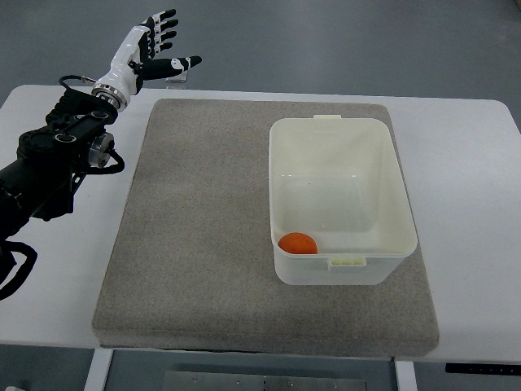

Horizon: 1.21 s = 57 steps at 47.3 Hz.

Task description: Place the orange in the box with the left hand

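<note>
An orange (297, 243) lies inside the white plastic box (342, 130), in its near left corner. The box stands on the right half of a grey mat (203, 228). My left hand (157, 45) is raised over the table's far left edge, well away from the box, with its fingers spread and nothing in them. Its black arm (49, 163) comes in from the left edge. The right arm does not show.
The mat covers most of a white table (472, 179). A small clear object (176, 78) stands at the far edge just below my left hand's thumb. Grey floor lies beyond the table.
</note>
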Tool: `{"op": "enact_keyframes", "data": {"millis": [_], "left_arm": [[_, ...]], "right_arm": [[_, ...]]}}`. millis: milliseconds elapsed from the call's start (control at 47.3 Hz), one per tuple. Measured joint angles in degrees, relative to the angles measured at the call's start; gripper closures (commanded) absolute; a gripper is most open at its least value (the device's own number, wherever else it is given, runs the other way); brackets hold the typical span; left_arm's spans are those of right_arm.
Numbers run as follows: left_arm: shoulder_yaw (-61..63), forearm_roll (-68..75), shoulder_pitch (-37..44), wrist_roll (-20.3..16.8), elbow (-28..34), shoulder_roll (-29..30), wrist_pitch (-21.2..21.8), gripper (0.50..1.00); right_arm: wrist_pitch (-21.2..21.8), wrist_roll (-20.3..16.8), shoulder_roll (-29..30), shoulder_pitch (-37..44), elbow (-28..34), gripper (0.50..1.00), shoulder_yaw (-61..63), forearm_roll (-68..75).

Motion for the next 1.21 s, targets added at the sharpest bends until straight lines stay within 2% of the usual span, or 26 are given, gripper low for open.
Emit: {"op": "enact_keyframes", "data": {"millis": [190,444,592,804,1100,1205], "left_arm": [[0.0,-8.2,1.1,0.0,0.0,0.0,-0.4,0.598],[-3.3,-10.4,2.7,-0.1,-0.2,-1.8,-1.9,0.598],[-6.1,-11.2,2.8,0.0,1.1,-2.4,-1.6,0.576],[-6.8,-11.2,2.9,0.0,1.4,-2.3,-1.8,0.576],[-10.6,-11.4,2.3,0.5,5.1,-2.4,-1.7,0.606],[-10.7,-11.4,2.1,3.5,5.2,-2.5,-1.0,0.641]], "right_arm": [[0.0,0.0,0.0,0.0,0.0,0.574,0.0,0.0],[0.0,0.0,0.0,0.0,0.0,0.574,0.0,0.0],[0.0,0.0,0.0,0.0,0.0,0.574,0.0,0.0],[0.0,0.0,0.0,0.0,0.0,0.574,0.0,0.0],[0.0,0.0,0.0,0.0,0.0,0.574,0.0,0.0],[0.0,0.0,0.0,0.0,0.0,0.574,0.0,0.0]]}}
